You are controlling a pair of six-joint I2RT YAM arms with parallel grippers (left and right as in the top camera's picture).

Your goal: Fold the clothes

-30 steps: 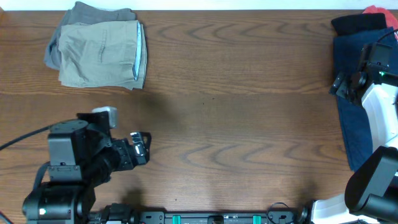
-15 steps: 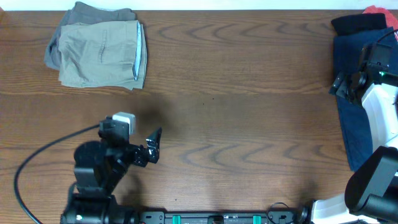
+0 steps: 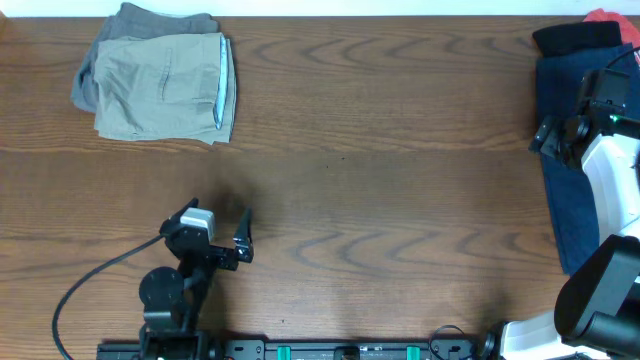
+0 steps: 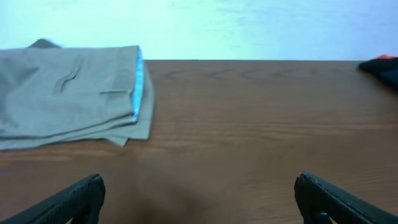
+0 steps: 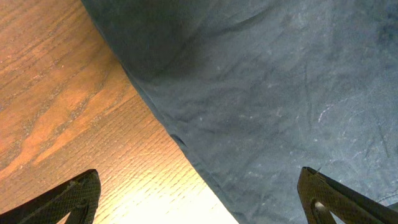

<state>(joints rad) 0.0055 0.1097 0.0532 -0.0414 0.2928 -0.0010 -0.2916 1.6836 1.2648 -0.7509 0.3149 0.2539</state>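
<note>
Folded khaki-beige shorts with a pale blue waistband lie at the far left on top of a grey-olive garment. They also show in the left wrist view. My left gripper is open and empty, low at the near left, apart from them; its fingers frame bare table. A navy garment lies at the right edge, with black cloth and red cloth behind it. My right gripper is open over the navy garment's left edge, holding nothing.
The brown wooden table spans the view. The left arm's base and cable sit at the near left. The white right arm lies over the navy cloth. A pale wall lies beyond the far edge.
My left arm has lowered, its gripper staying open near the same spot. The right arm and all the clothes have not moved.
</note>
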